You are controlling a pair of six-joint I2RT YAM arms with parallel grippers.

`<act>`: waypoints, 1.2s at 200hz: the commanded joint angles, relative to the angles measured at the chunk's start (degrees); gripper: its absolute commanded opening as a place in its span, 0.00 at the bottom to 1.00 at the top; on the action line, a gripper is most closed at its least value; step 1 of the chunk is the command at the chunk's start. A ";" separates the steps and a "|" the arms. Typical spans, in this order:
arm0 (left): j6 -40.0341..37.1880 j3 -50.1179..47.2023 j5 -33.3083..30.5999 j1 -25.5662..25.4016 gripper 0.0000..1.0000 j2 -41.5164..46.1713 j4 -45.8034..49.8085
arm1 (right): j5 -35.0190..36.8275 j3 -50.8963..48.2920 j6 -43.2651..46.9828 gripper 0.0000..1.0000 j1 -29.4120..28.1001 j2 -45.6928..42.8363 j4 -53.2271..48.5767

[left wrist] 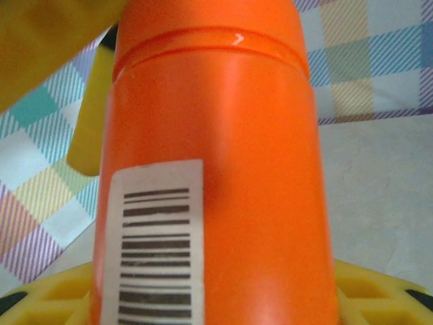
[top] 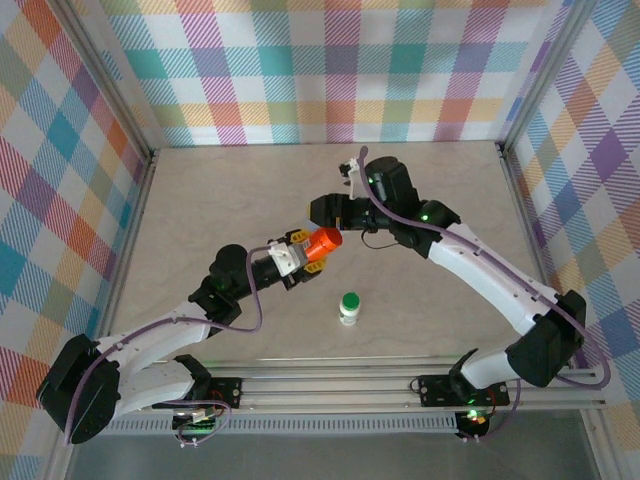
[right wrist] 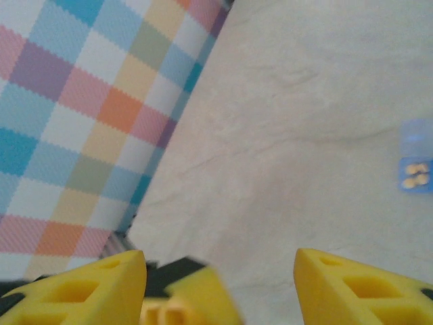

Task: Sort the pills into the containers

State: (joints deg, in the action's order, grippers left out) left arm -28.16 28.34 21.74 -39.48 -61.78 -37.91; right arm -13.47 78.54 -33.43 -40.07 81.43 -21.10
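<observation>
Orange plastic bottle (top: 322, 243), centre of the top view, was clamped round its body by the left claw (top: 298, 254). It appeared lifted off the tabletop (top: 450, 200), lying near level. Its cap (left wrist: 206, 20) was seated, at the top of the left wrist view.

The right claw (right wrist: 220, 261) stood wide apart and gripped nothing. A blurred yellow shape low between its fingers could not be identified.

The pill-box strip (right wrist: 414, 159) lay on the tabletop at the right edge of the right wrist view, with pale pills (right wrist: 413, 168) in one compartment.

Step judged: uncapping.

Recommendations:
- The right claw should close squarely round the cap.
- The left claw should hold firm against the twist.
- The mouth should be turned upward before the cap parts, otherwise the contents could spill away from the strip.
</observation>
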 commanded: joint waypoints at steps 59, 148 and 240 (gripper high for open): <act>-0.93 0.91 1.20 -0.50 0.00 1.34 -6.27 | -2.88 1.48 28.48 0.64 3.25 -7.19 2.87; -1.62 2.07 3.88 -0.45 0.00 1.06 -3.48 | -31.68 4.28 87.17 0.69 7.99 -7.92 -20.36; -2.11 2.77 5.16 -0.51 0.00 0.02 -2.34 | -36.84 13.56 97.32 0.71 7.93 0.04 -36.61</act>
State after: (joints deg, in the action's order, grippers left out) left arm -29.50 29.19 25.36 -39.64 -61.43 -38.98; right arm -45.41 89.41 58.28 -31.90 80.07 -50.94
